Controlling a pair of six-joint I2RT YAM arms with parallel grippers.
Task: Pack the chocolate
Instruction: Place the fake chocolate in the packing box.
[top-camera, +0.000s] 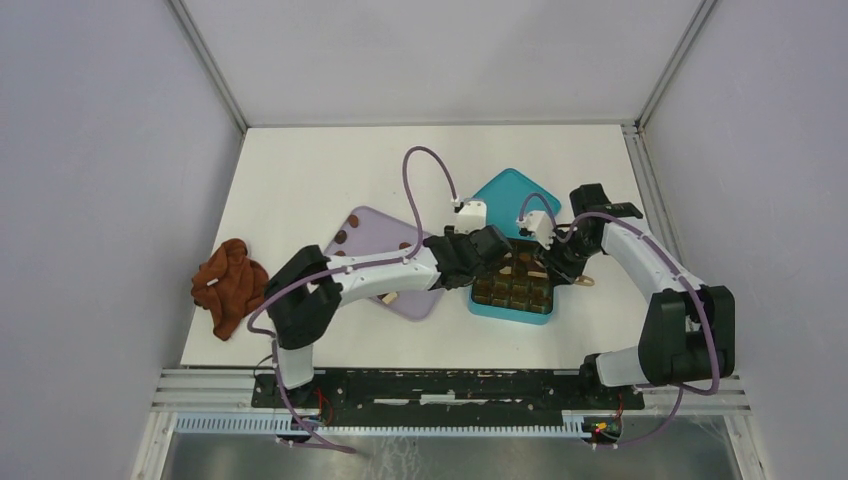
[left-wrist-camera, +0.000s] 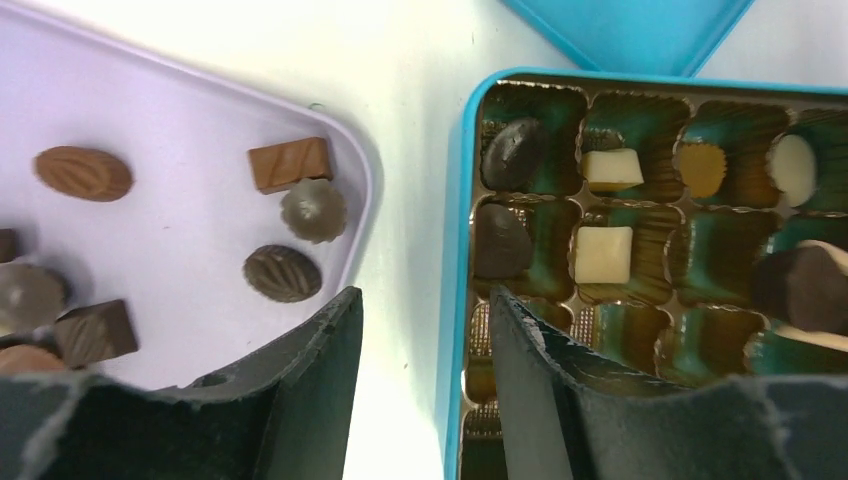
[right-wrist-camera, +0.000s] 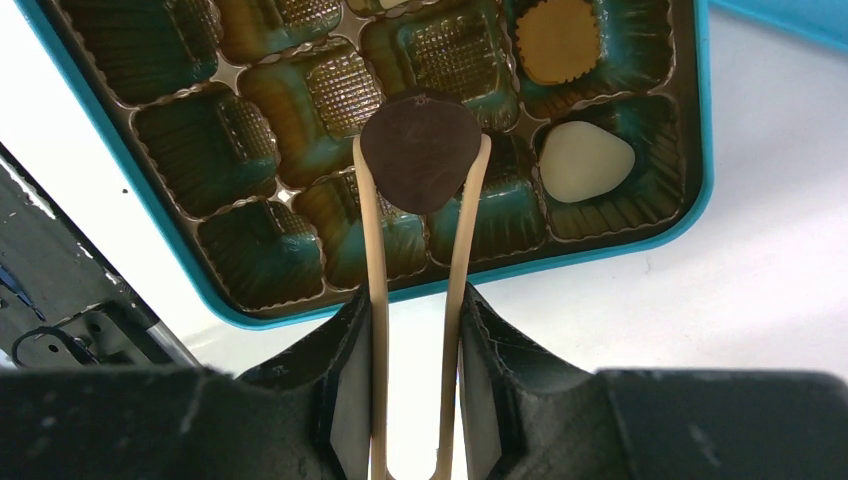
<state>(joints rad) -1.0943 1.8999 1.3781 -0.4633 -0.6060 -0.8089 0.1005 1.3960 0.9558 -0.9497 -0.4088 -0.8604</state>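
Note:
The teal box (top-camera: 478, 306) with a brown cavity liner holds several chocolates. In the left wrist view its rim (left-wrist-camera: 455, 250) shows, with dark (left-wrist-camera: 512, 152) and white pieces (left-wrist-camera: 603, 253) inside. More chocolates (left-wrist-camera: 283, 273) lie on the lilac tray (left-wrist-camera: 200, 120). My left gripper (left-wrist-camera: 422, 300) is open and empty over the gap between tray and box. My right gripper (right-wrist-camera: 415, 305) is shut on wooden tongs (right-wrist-camera: 378, 250). The tongs pinch a dark round chocolate (right-wrist-camera: 420, 150) above a cavity near the box's edge (right-wrist-camera: 640, 235).
The teal lid (top-camera: 510, 192) lies behind the box. A rust-brown cloth lump (top-camera: 230, 285) sits at the table's left edge. The lilac tray (top-camera: 368, 222) lies left of the box. Both arms meet over the box (top-camera: 520, 262).

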